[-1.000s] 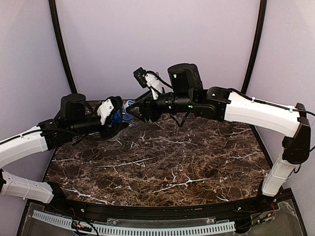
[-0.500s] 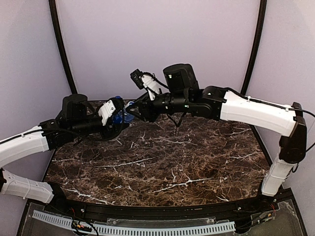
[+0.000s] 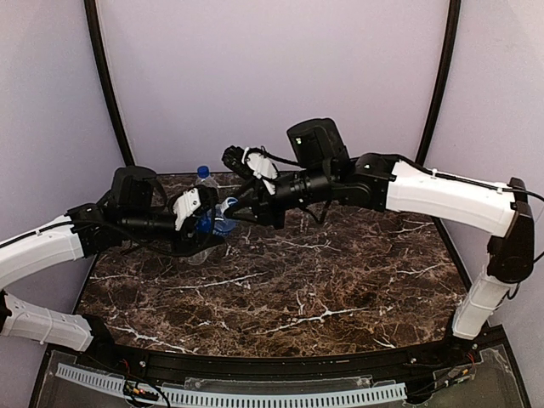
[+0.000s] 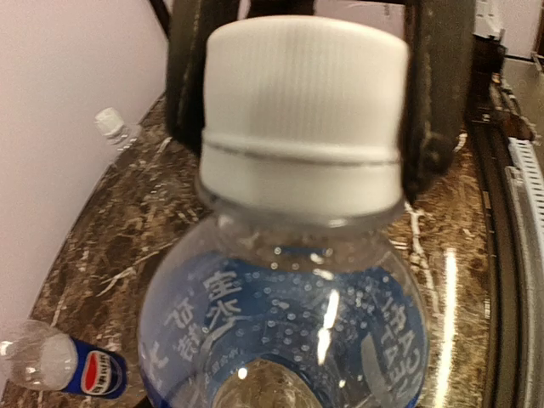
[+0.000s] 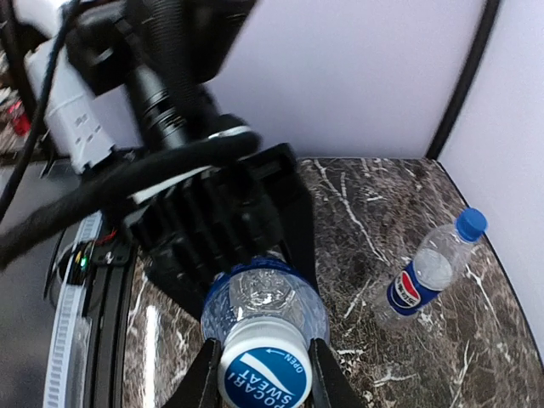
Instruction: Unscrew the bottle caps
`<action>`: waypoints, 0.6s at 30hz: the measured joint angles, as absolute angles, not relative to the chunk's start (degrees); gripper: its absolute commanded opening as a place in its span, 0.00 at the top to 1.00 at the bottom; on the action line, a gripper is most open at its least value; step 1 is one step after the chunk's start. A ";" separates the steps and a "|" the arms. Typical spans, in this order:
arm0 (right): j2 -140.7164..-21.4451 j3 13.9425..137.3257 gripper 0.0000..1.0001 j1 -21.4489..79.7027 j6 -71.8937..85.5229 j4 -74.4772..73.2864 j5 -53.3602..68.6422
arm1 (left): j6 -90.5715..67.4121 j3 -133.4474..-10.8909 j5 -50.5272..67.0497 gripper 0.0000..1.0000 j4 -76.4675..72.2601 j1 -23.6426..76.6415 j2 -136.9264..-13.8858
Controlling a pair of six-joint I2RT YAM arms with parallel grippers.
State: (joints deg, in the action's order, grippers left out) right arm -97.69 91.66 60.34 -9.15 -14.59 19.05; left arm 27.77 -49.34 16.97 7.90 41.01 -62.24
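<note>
We are looking at two robot arms meeting above a dark marbled bench, left of centre in the overhead view, with a small clear water bottle between them. The left jaws are gripping the bottle's body, as far as we are making out from the right wrist view. The bottle appears lifted off the bench, its neck pointing toward the right arm. The right jaws are pinching the bottle's cap, one dark finger pressing on each side of its ribbed wall. We are judging the twist-off as the step in hand. To do it well, the right wrist should be turning about the neck's own line and following the arrow printed on the cap. The left jaws should be holding firmly enough to stop the bottle spinning, yet not crushing its thin wall. The cap is white-sided with a blue-and-white top marked OPEN, and a thin seam is showing above its lower ring. The bottle is wearing a blue label, with droplets beading inside its shoulder. A Pepsi bottle with a dark blue cap and a third bottle with a white cap are sitting capped on the bench.
</note>
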 measured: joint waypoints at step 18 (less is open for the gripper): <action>-98.21 98.24 0.27 64.10 -59.72 -37.36 27.51 | 31.20 -52.62 42.46 0.75 23.70 41.54 -66.19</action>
